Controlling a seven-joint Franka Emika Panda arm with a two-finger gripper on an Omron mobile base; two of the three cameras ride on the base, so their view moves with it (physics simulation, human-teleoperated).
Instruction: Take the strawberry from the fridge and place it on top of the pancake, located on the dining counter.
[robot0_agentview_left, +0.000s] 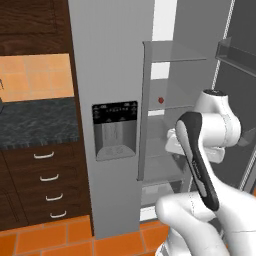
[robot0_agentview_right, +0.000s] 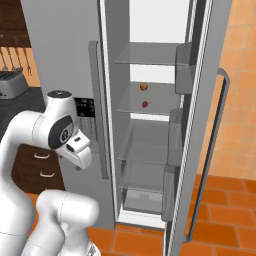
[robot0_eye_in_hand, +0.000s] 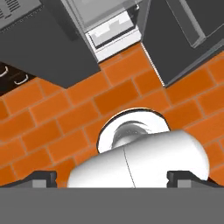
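The fridge (robot0_agentview_left: 107, 60) stands ahead with its left door shut and its right door swung open. On a middle glass shelf lies the strawberry (robot0_agentview_left: 161, 100), a tiny red fruit also seen from the right base view (robot0_agentview_right: 145, 104). My arm is folded in front of the shut door, the hand hanging low and well short of the shelves. In the hand view my gripper (robot0_eye_in_hand: 113, 177) points down at the orange tile floor, its fingertips (robot0_eye_in_hand: 41, 177) wide apart and open with nothing between them. The pancake and the dining counter are out of view.
A small orange-brown round item (robot0_agentview_right: 143, 86) sits behind the strawberry on the same shelf. The open fridge door (robot0_agentview_right: 210, 125) with bins and a long handle stands at the right. A dark speckled worktop (robot0_agentview_left: 35, 122) over brown drawers (robot0_agentview_left: 47, 175) flanks the fridge's left.
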